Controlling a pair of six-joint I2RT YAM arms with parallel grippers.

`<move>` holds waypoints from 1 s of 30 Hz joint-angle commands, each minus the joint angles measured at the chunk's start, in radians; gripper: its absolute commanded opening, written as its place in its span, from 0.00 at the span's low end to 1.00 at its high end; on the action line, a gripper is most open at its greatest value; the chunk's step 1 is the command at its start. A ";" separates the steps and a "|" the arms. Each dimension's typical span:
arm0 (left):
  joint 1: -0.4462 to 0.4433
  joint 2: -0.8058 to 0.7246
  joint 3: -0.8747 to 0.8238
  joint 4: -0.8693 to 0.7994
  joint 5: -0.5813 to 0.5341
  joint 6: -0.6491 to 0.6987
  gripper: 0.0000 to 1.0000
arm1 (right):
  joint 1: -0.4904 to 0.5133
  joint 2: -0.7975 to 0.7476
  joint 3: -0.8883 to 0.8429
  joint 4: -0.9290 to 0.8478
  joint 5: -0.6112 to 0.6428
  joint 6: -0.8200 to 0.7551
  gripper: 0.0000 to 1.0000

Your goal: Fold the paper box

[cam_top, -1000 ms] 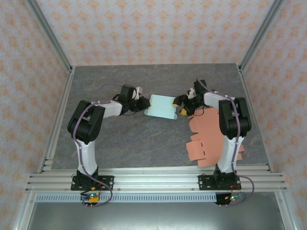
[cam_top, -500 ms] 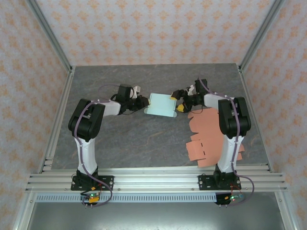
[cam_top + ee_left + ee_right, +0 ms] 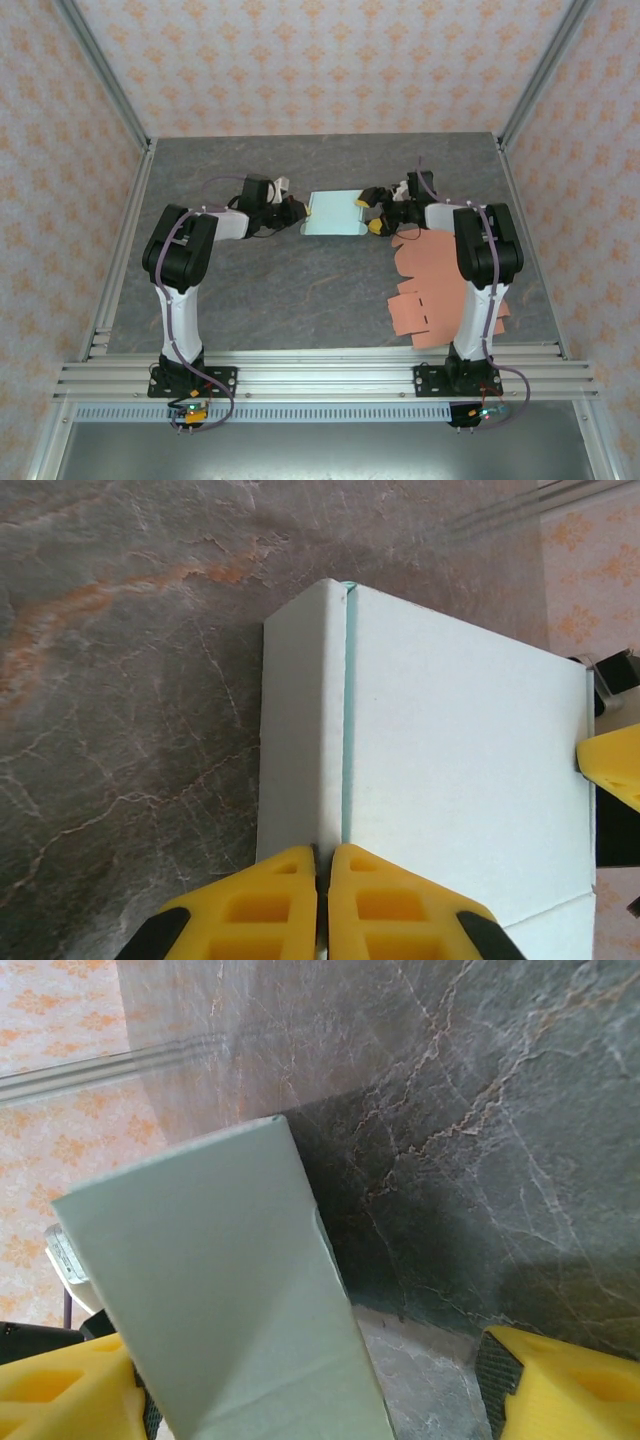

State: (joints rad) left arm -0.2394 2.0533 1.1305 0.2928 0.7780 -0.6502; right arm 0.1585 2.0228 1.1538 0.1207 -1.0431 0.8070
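A pale mint paper box (image 3: 333,212) is held tilted at the middle back of the table, between the two grippers. My left gripper (image 3: 298,213) is shut on its left edge. In the left wrist view the yellow fingers (image 3: 270,900) pinch the thin fold where a narrow side panel meets the broad face of the box (image 3: 460,770). My right gripper (image 3: 368,213) stands open around the box's right end. In the right wrist view the box (image 3: 220,1300) leans against the left finger (image 3: 70,1390), and bare table separates it from the right finger (image 3: 565,1380).
A pile of flat orange box blanks (image 3: 430,290) lies on the grey marble table (image 3: 300,290) by the right arm. Metal rails (image 3: 320,375) run along the near edge and patterned walls enclose the other sides.
The box has moved toward the back and turned in line with the table's edge. The right gripper opened wider and shifted back with it. The left gripper closed tighter on the edge.
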 commanded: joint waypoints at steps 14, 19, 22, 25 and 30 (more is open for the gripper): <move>0.008 0.075 -0.042 -0.176 -0.075 -0.006 0.13 | 0.064 0.022 0.017 0.157 0.008 0.157 0.70; 0.011 0.012 -0.058 -0.150 -0.075 -0.018 0.22 | 0.061 -0.001 -0.035 0.311 0.040 0.331 0.59; 0.014 -0.101 -0.108 -0.071 -0.110 -0.024 0.27 | 0.059 -0.025 -0.049 0.339 0.044 0.418 0.55; 0.006 -0.246 -0.224 0.099 -0.189 -0.011 0.46 | 0.055 -0.055 -0.058 0.328 0.035 0.502 0.50; -0.048 -0.346 -0.359 0.351 -0.250 0.277 0.54 | 0.031 -0.113 -0.022 0.084 -0.044 0.503 0.47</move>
State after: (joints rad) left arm -0.2550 1.7340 0.8124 0.4797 0.6010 -0.5621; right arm 0.2085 1.9873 1.1023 0.3035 -1.0447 1.2575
